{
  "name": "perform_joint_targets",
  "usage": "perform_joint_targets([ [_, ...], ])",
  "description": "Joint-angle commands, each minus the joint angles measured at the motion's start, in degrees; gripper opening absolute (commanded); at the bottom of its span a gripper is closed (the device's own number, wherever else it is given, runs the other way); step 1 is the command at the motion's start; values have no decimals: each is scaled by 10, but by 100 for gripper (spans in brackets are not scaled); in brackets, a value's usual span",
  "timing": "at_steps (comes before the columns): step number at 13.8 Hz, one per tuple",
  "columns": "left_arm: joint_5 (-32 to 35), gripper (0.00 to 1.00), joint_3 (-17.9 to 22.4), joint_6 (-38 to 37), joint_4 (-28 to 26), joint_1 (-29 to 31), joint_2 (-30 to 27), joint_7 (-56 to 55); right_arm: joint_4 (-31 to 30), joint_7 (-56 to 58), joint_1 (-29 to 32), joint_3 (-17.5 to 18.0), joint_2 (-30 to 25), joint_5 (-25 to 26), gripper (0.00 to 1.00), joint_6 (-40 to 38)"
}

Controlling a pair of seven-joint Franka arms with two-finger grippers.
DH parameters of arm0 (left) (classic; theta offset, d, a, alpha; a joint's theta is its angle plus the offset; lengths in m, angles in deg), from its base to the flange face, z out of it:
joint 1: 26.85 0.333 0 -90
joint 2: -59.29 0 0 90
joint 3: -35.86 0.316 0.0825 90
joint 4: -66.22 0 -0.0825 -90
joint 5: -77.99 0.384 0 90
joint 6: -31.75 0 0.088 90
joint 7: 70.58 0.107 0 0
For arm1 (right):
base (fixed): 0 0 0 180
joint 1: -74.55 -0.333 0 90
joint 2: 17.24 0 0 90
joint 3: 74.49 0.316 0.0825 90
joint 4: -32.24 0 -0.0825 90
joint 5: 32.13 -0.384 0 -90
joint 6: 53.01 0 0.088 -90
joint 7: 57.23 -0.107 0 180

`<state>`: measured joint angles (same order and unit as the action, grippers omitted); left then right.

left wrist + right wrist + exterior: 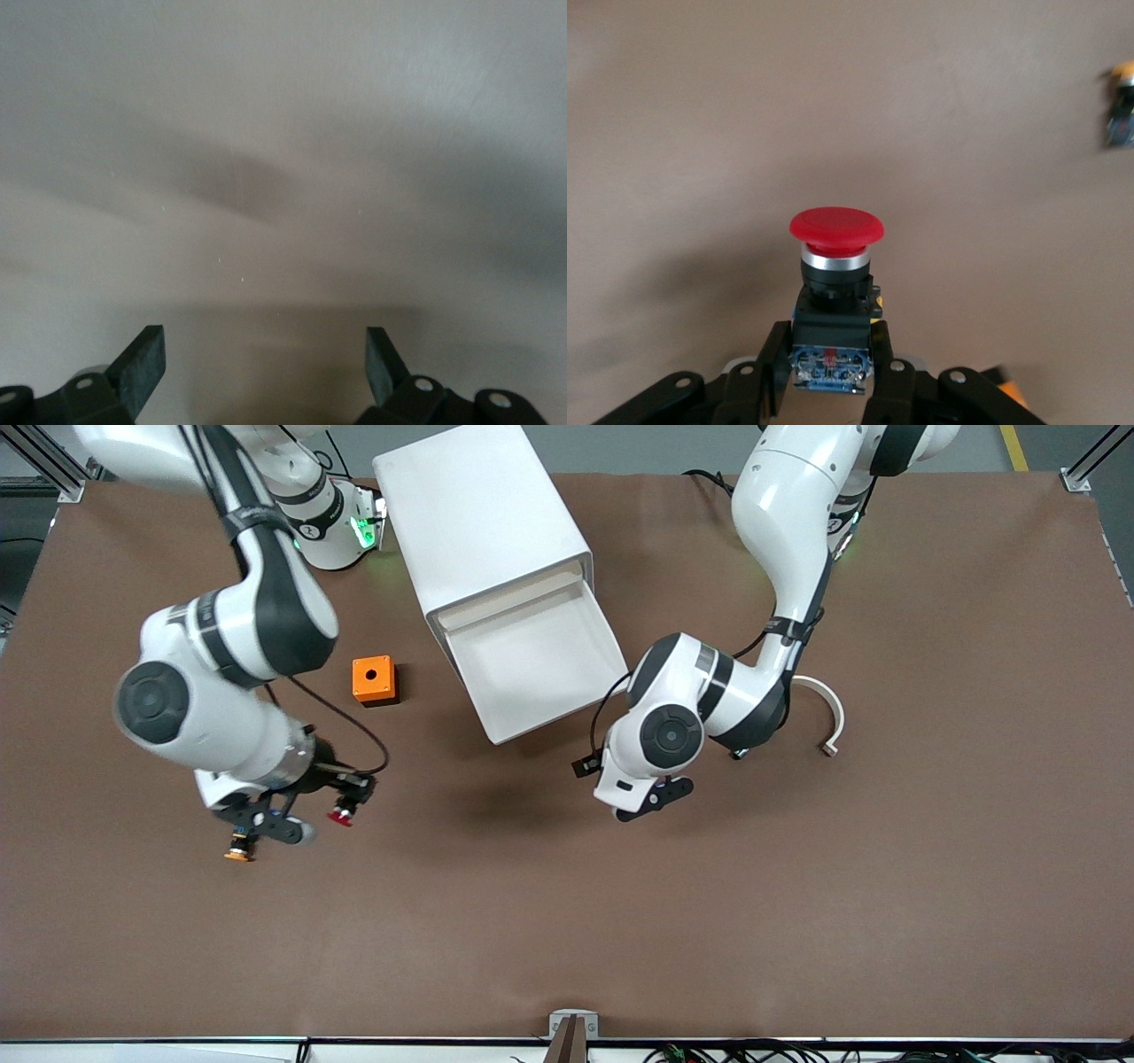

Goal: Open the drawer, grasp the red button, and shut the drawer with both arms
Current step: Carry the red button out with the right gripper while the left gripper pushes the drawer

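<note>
Three views split the scene unevenly. Only the front view took in the whole brown desk (797,921): the white box cabinet (478,518) at about twelve o'clock, its drawer (536,669) pulled out toward the camera, smooth white plastic with a low front lip and nothing visible inside. At nine o'clock of the drawer sat the small orange cube (374,680) with a round hole in its top. At three o'clock of the left arm's wrist lay a curved pale strip (828,713) on the desk.

From the front, the right hand (341,802) hung over bare desk toward the right arm's end, at roughly seven o'clock from the cube, and the button (340,816) was a mere red speck there. The right wrist view supplied the detail: the right hand's fingers (772,363) were clamped on the button's black and blue body, the glossy red mushroom cap (836,225) and a silver collar standing clear of them. An orange-capped button (236,854) showed partly under that hand in the front view and cut off at the wrist view's edge.

The left hand (651,797) hovered over desk at five o'clock of the drawer, largely hidden by its own wrist. Its wrist view showed two dark fingers (142,363) spread wide apart, holding nothing, over a blurred, shadowed surface.
</note>
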<state>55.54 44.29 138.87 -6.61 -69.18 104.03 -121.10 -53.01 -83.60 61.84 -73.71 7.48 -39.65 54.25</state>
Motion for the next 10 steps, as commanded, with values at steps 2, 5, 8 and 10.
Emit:
perform_joint_targets([
  [2, 8, 99, 2, 5, -21, -37, -12, -53, -1, 138, 72, 11, 42, 7, 2, 32],
  [5, 9, 99, 1, 1, -26, -68, -12, -92, -3, 211, 103, 10, 88, 7, 2, 63],
  [8, 9, 99, 1, -7, -40, -101, -12, -133, -43, 236, 116, 10, 105, 8, 2, 112],
  [10, 9, 99, 1, -11, -49, -128, -13, -161, -90, 240, 118, 10, 102, 21, 2, 165],
])
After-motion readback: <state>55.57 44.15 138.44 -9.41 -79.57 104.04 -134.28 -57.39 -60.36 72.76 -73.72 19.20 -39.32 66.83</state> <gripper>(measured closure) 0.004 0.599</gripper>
